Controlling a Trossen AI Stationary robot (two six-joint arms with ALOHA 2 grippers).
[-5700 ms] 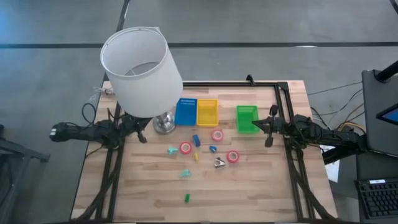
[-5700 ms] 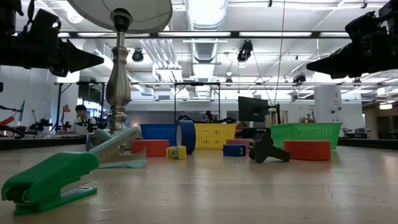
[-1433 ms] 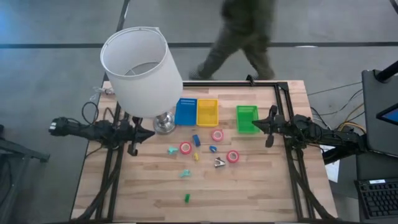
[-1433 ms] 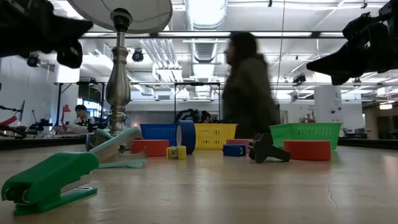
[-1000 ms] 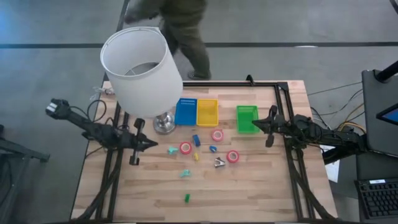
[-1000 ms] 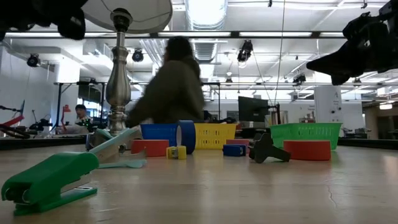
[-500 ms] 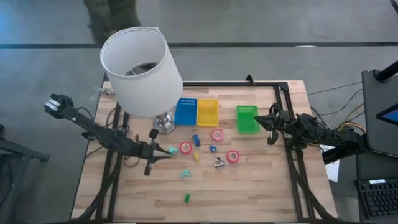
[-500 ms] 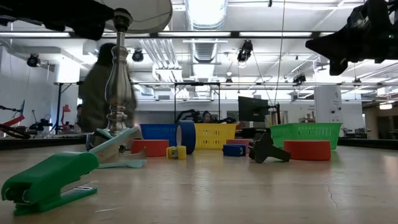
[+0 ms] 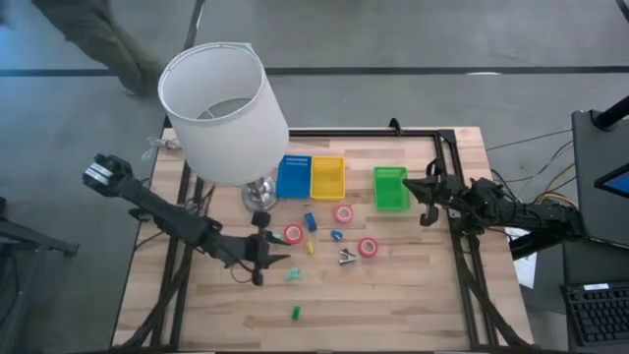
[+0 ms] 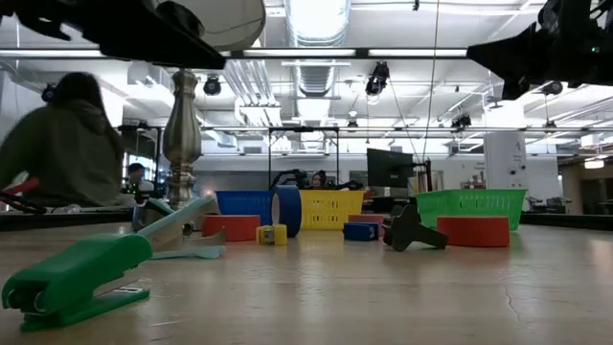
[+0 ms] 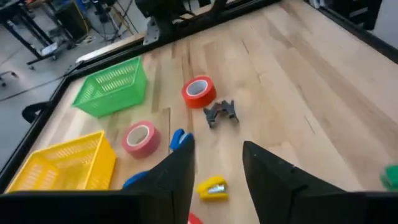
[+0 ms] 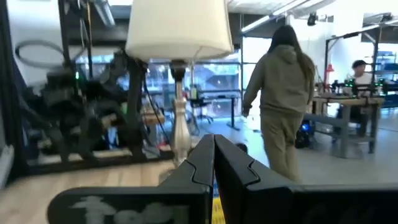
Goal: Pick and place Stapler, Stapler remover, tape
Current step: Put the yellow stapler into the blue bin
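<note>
- My left claw [image 9: 280, 261] hangs parted and empty over the counter [image 9: 413, 295], near a tape roll [image 9: 294, 234].
- The stapler remover [image 11: 221, 113] lies beyond.
- My right claw [image 9: 418, 190], clenched, waits beside the green basket [image 9: 390, 187].

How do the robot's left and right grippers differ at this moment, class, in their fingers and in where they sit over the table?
The left gripper has its fingers apart, while the right gripper has its fingers pressed shut. The left gripper reaches out over the table's middle, near the small coloured pieces; the right gripper waits at the table's right edge beside the green tray. Both are dark, two-fingered, and hold nothing.
</note>
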